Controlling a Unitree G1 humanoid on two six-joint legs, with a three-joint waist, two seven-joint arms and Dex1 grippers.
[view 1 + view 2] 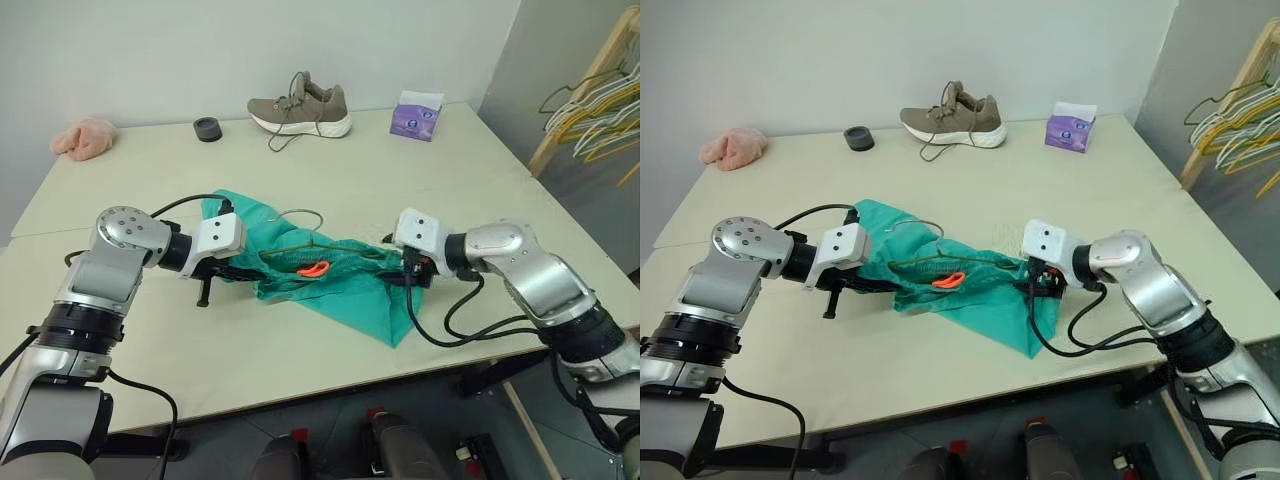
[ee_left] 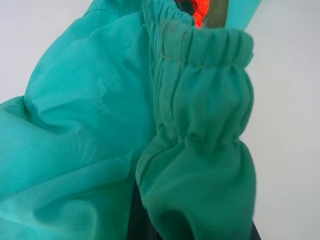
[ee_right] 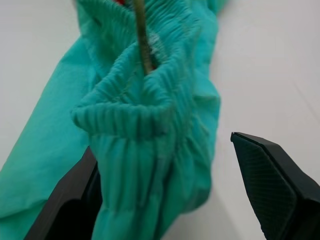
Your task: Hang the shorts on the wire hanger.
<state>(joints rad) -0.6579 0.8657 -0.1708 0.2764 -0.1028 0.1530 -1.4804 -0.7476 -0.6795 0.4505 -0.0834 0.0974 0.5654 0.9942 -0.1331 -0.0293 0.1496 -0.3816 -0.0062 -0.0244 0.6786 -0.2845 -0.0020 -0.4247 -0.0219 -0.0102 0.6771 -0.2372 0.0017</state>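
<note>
The teal-green shorts [image 1: 345, 290] lie bunched on the table between my two grippers, with the orange drawstring [image 1: 313, 268] showing at the waistband. The wire hanger [image 1: 300, 213] is threaded into the shorts; its hook curves up behind them and its wire [image 3: 141, 40] enters the gathered waistband. My left gripper [image 1: 240, 270] is shut on the left end of the shorts, whose cloth [image 2: 195, 150] drapes over its fingers. At the right end of the waistband my right gripper [image 3: 164, 145] is open, with the elastic bunched against one finger [image 3: 75, 195] and the other standing apart.
At the back of the table are a brown shoe [image 1: 300, 110], a purple tissue box [image 1: 417, 115], a small black round thing [image 1: 207, 129] and a pink fluffy cloth [image 1: 85, 137]. A wooden rack with yellow and pale green hangers [image 1: 595, 105] stands at the right.
</note>
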